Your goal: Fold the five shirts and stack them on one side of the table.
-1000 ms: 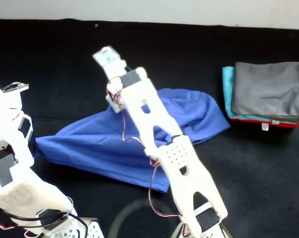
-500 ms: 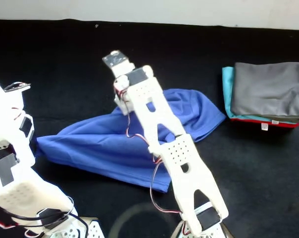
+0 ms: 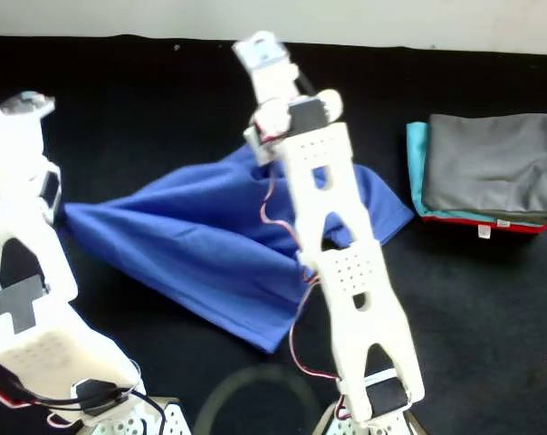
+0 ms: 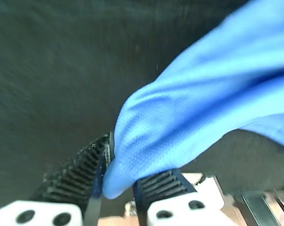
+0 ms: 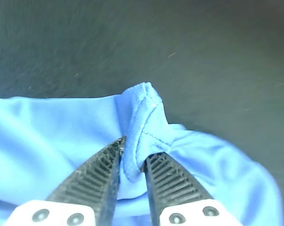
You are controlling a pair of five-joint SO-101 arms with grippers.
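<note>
Black cloth-covered table [image 3: 119,100], pale wall [image 3: 346,18] along its far edge. Left claw [image 4: 117,165] clamped on a rounded corner of the blue shirt [image 3: 192,245]: fabric bulges out between the ribbed black fingers [image 4: 76,172] and runs away from the tips in a broad fold over bare black cloth. Right claw [image 5: 135,150] closed on a stitched hem of the same shirt [image 5: 48,136], a small peak of hem standing just past the fingertips, the rest of the fabric spreading to both sides of the jaws. From above, the shirt spans between the two claws; its near corner lies on the table beside the right arm [image 3: 346,272]. Left arm [image 3: 20,272] stands at the shirt's opposite end. Stack of folded shirts [image 3: 491,168] well apart from both claws, beyond the right arm at the table's edge: grey shirt [image 3: 491,154] on top, teal edge [image 3: 416,163] and red edge [image 3: 491,227] showing beneath
</note>
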